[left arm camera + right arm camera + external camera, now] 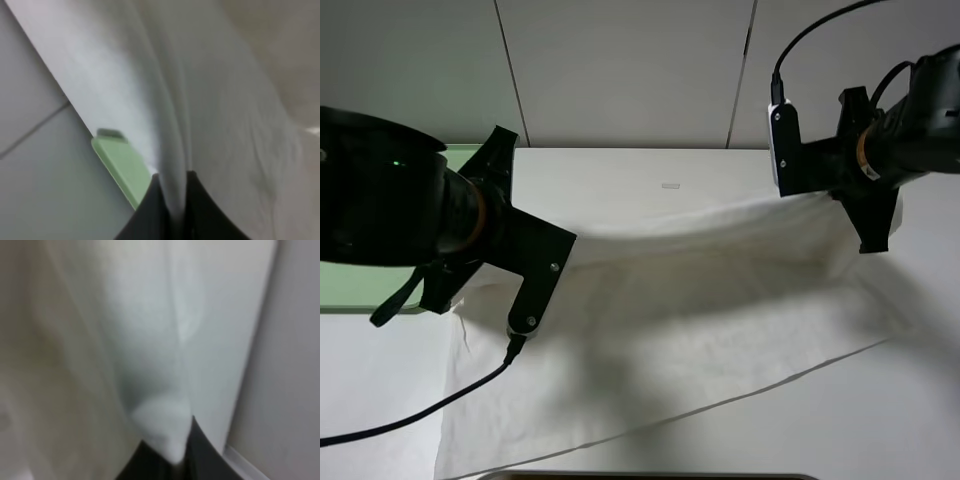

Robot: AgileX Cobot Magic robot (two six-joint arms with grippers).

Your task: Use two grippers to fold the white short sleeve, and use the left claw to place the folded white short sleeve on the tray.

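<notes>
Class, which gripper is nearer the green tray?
Left. The left gripper grips the white shirt right beside the tray; the right gripper holds the shirt's opposite end, far from it.

Bulky black arms (390, 210) with orange wrist rings (477, 216), black cables (420, 410), seemingly black claws (172, 212)

Both my arms are up, both claws pinched.
My left arm (390, 190) and right arm (920, 100) sit well apart; the left gripper (172, 176) and right gripper (170, 440) each clamp a fold of the white short sleeve (720, 280).
</notes>
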